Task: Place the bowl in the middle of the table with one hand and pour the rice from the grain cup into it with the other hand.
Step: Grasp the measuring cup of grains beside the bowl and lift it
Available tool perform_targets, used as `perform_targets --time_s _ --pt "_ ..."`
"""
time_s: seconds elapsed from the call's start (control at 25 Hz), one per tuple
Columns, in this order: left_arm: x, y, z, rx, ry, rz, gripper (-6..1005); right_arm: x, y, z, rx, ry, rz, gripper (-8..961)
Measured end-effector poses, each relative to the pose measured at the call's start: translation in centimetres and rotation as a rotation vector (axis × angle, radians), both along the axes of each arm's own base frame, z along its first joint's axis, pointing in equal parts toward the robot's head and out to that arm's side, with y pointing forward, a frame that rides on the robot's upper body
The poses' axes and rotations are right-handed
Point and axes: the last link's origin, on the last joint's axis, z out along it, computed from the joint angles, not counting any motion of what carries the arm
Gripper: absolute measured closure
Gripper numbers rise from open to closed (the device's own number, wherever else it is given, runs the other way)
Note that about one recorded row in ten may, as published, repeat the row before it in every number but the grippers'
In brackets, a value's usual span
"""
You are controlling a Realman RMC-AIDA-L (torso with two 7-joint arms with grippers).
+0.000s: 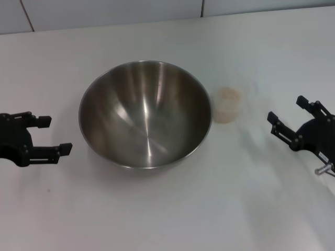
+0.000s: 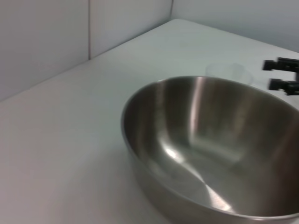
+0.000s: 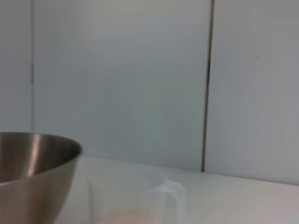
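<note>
The steel bowl (image 1: 145, 113) stands upright and empty on the white table (image 1: 172, 209), about mid-table. It also shows in the left wrist view (image 2: 215, 149) and in the right wrist view (image 3: 32, 172). The clear grain cup (image 1: 227, 104) stands just right of the bowl, with rice (image 1: 228, 95) inside. The cup also shows in the right wrist view (image 3: 133, 198), with rice (image 3: 126, 217) at its bottom. My left gripper (image 1: 54, 134) is open and empty, left of the bowl and apart from it. My right gripper (image 1: 285, 110) is open and empty, right of the cup; it also shows in the left wrist view (image 2: 280, 74).
A pale panelled wall (image 1: 104, 10) runs along the table's far edge. Bare tabletop lies in front of the bowl and between the cup and my right gripper.
</note>
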Motion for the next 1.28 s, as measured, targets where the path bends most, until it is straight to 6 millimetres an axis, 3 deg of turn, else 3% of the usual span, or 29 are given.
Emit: perform_targets --time_s 0.4,1.28 --pt "0.1 -1.0 -0.1 -0.009 -0.036 -0.058 131 -1.0 4.1 -1.3 -0.029 -0.029 -0.051 138" --pt "0.2 -1.1 -0.4 -0.022 -0.049 -0.058 131 -2.8 6.7 -1.5 -0.003 -0.032 -0.021 138"
